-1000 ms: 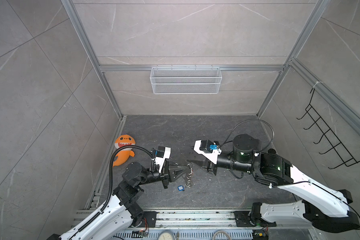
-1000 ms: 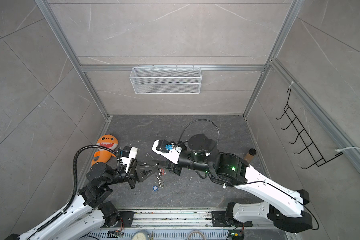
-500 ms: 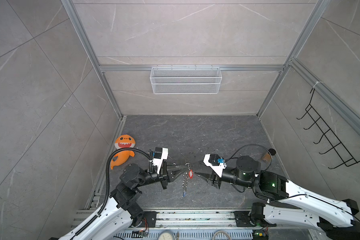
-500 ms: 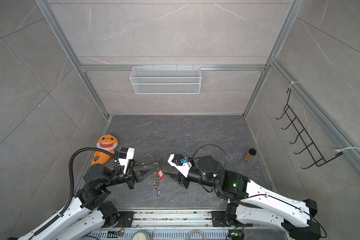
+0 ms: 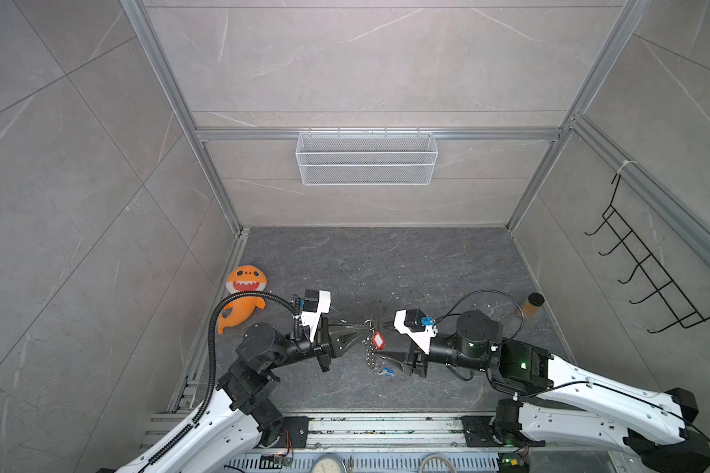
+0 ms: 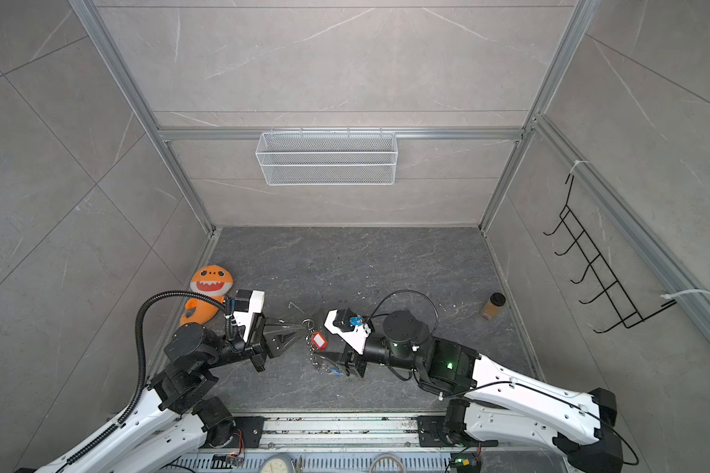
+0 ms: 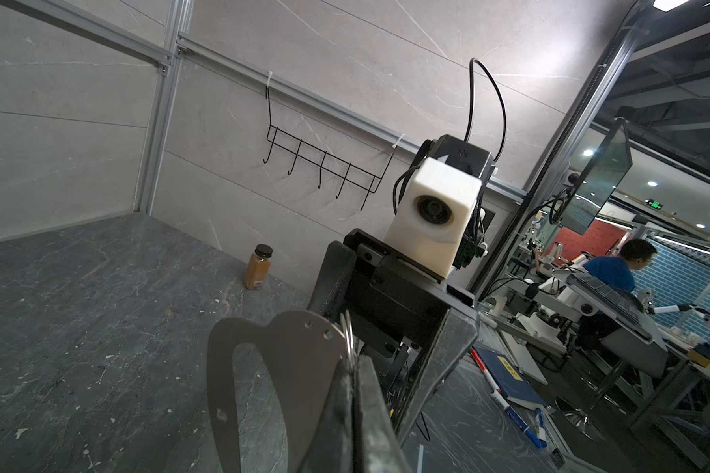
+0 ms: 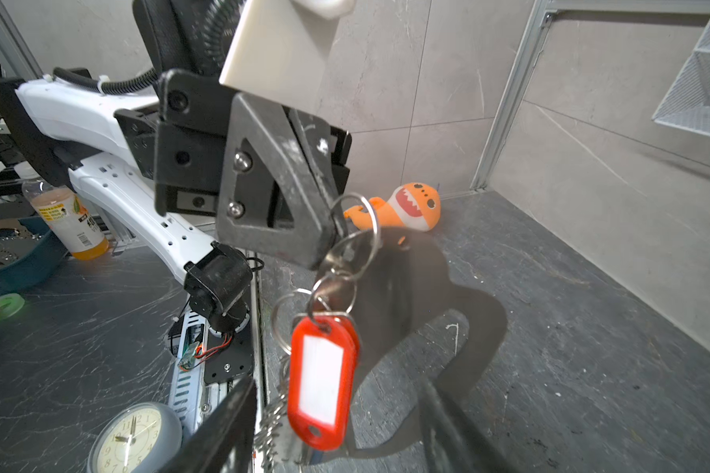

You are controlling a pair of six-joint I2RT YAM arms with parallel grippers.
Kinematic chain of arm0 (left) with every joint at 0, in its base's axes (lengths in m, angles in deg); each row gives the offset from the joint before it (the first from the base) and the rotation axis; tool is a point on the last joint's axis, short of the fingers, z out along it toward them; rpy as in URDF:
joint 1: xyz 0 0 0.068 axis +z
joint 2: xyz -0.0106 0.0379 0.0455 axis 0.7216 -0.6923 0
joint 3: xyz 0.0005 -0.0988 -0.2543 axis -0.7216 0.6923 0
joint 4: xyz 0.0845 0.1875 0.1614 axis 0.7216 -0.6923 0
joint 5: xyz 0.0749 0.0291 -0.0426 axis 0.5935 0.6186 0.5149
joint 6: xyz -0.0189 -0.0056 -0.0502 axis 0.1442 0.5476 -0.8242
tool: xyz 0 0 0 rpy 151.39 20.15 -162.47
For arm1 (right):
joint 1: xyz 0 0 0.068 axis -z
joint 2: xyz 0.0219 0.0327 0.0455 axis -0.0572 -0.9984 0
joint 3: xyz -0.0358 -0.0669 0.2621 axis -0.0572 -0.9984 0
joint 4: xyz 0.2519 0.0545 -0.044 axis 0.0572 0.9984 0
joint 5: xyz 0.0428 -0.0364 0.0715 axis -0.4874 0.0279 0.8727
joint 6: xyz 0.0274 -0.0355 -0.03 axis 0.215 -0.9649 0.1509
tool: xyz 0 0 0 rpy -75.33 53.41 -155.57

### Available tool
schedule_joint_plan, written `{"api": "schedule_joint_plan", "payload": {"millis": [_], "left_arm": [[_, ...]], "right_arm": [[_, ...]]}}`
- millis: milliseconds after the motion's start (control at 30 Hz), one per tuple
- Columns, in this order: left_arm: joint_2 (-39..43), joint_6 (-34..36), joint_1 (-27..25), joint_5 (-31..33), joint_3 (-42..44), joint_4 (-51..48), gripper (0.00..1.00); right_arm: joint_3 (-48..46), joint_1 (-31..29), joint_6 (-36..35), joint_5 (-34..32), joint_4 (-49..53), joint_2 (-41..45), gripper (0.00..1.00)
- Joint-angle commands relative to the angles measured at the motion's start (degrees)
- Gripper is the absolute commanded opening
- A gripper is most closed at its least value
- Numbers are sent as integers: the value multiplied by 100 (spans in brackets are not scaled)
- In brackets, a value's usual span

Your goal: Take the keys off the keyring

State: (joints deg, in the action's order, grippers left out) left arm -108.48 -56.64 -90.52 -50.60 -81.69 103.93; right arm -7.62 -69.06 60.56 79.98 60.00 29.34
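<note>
Left gripper (image 5: pixel 361 327) was clamped shut on the top ring of the keyring (image 5: pixel 370 353). In the left wrist view its fingers (image 7: pixel 361 401) were pressed together with the silvery ring pinched at the tip, and the flat grey loop strap (image 7: pixel 271 368) stuck out right beside them. The chain of rings hung down from that pinch. The red tag (image 5: pixel 378 340) with its white label dangled near the top of it and the blue tag (image 5: pixel 387 371) sat at the bottom end. Couldn't tell whether that end touched the dark surface (image 5: pixel 386 266).

Right gripper (image 5: pixel 384 339) came in from the opposite side with its jaws apart — one finger on each side of the hanging chain and the red tag between them. In the right wrist view the fingers (image 8: pixel 230 426) weren't closed on anything.

Further out, an orange shark plush (image 5: pixel 244 286) lay by the left wall behind the left arm, and a brown jar (image 5: pixel 531 305) with a black lid stood near the right wall, well apart from the keyring. A white wire basket (image 5: pixel 365 157) hung on the back wall and a black hook rack (image 5: pixel 648 278) on the right one
</note>
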Motion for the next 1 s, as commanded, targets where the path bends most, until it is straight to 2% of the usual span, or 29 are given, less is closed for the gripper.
{"api": "schedule_joint_plan", "payload": {"millis": [0, 300, 533, 733, 967], "left_arm": [[39, 72, -4, 0, -22, 447, 0], [22, 50, -2, -23, 6, 466, 0], [75, 50, 3, 10, 17, 457, 0], [36, 63, 3, -8, 17, 457, 0], [58, 80, 0, -26, 29, 413, 0]], "right_arm": [[-57, -32, 110, 110, -278, -85, 64], [17, -32, 44, 51, -297, -170, 54], [5, -32, 0, -390, -199, -100, 54], [30, -32, -7, -195, -156, -10, 56], [88, -32, -155, -421, -6, 432, 57]]}}
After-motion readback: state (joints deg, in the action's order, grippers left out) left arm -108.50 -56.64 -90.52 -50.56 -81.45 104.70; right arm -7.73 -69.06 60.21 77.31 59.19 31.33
